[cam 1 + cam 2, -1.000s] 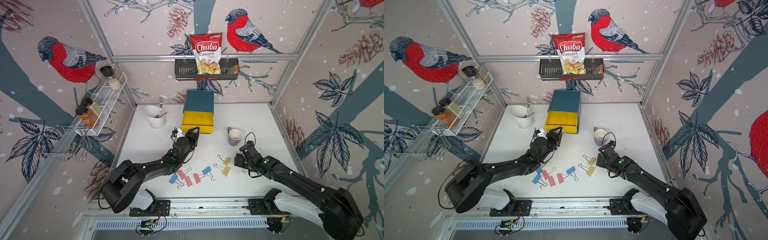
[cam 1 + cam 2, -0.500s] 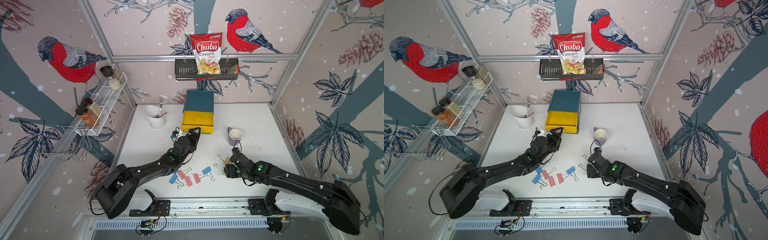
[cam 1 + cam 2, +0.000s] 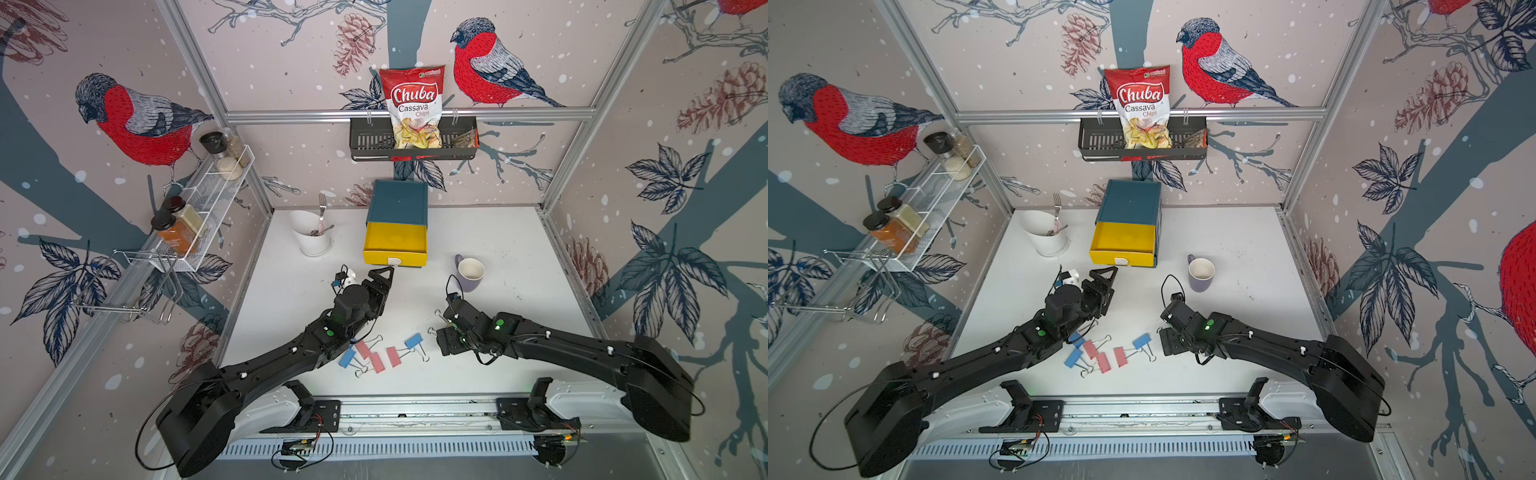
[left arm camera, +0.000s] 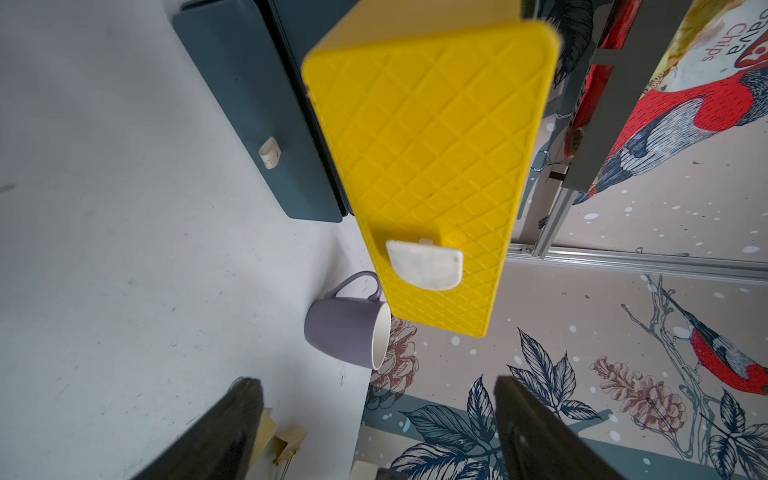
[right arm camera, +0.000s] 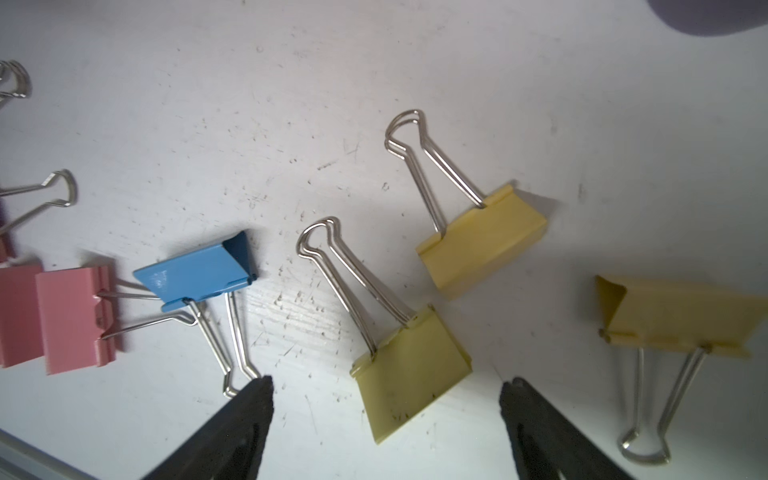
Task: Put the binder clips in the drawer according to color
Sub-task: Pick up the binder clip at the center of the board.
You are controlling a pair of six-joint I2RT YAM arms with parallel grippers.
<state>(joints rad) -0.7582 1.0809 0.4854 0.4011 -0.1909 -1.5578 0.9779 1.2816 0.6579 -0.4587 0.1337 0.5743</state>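
You've got a matte plastic drawer front point(image 4: 428, 158) with a raised diamond texture, smooth painted binder clips point(image 5: 411, 374) on shiny wire handles point(image 5: 357, 291), and a scuffed matte white tabletop point(image 5: 291, 83).

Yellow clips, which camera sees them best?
The right wrist view: all three yellow clips lie big and sharp, one just ahead of the open right gripper. Both top views mostly hide them under the right arm, and the left wrist view catches just a bit.
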